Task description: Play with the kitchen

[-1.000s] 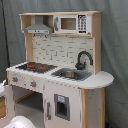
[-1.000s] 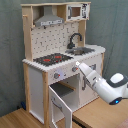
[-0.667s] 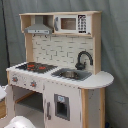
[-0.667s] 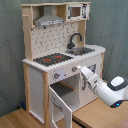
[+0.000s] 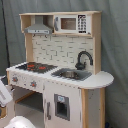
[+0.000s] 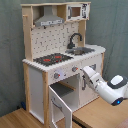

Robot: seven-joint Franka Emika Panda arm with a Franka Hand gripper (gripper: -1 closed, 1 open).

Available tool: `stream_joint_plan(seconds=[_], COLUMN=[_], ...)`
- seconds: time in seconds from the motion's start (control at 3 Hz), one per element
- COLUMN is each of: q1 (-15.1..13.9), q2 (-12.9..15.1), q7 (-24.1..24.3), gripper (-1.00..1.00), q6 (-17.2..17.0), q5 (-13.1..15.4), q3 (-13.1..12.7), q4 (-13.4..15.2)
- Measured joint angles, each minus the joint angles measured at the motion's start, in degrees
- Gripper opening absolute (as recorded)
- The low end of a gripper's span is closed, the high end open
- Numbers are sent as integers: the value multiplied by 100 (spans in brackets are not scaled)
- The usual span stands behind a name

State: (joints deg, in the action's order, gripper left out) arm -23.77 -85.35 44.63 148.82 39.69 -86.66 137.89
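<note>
Clearance around the kitchen (image 6: 50, 75) front and counter.

In the second exterior view the oven door (image 6: 59, 104) hangs open, swung outward, leaving the oven cavity (image 6: 70, 95) reachable from the front; the door itself blocks approach from the second exterior view's left. The arm (image 6: 102, 86) occupies the space just before the knob panel (image 6: 65, 73) on the second exterior view's right. Above the stovetop (image 5: 36, 66) there is open room up to the grey hood (image 5: 38, 27). The black faucet (image 5: 83, 59) arches over the sink (image 5: 70, 74), limiting entry from behind. The rounded counter end (image 5: 99, 79) is bare. The cupboard door (image 5: 61, 105) is closed in the first exterior view.
</note>
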Motion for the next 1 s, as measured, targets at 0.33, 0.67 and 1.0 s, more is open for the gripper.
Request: stream_joint_plan(seconds=[0.33,0.67,1.0], q1=[0,0,-9], q2=[13,14,14], q7=[342,592,769], gripper=[100,100,100], q6=[339,730,1150], q5=[0,0,0], q3=[8,73,206], q4=[319,719,1041])
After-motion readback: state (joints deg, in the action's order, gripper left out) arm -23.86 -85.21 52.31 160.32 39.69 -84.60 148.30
